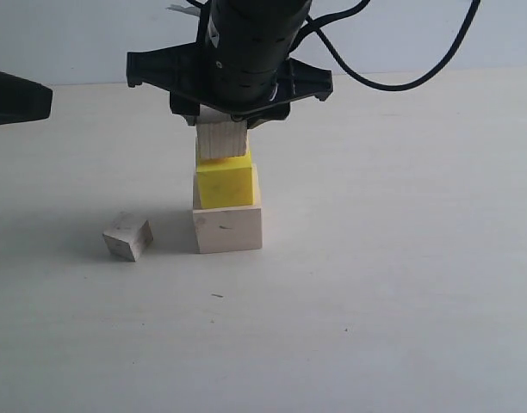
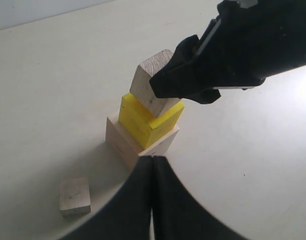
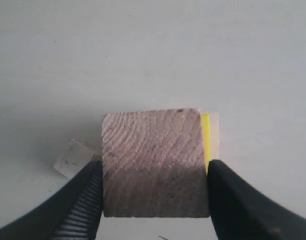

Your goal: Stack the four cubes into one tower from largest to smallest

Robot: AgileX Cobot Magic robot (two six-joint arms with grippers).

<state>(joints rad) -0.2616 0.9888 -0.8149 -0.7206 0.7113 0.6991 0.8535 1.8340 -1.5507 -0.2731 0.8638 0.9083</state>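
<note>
The large pale wooden cube (image 1: 228, 228) stands on the table with the bright yellow cube (image 1: 226, 182) on top of it. My right gripper (image 1: 225, 120) comes down from above, shut on the medium bare-wood cube (image 1: 222, 139). That cube's underside is at the yellow cube's top face. In the right wrist view the fingers (image 3: 88, 190) press the medium cube (image 3: 153, 160) from both sides. The small bare-wood cube (image 1: 128, 237) lies on the table to the left of the stack. My left gripper (image 2: 153, 158) is shut and empty, held back from the stack.
The left arm (image 1: 18, 96) reaches in at the far left edge of the exterior view. A black cable (image 1: 401, 82) loops behind the right arm. The pale tabletop (image 1: 401, 284) stretches in front and to the right.
</note>
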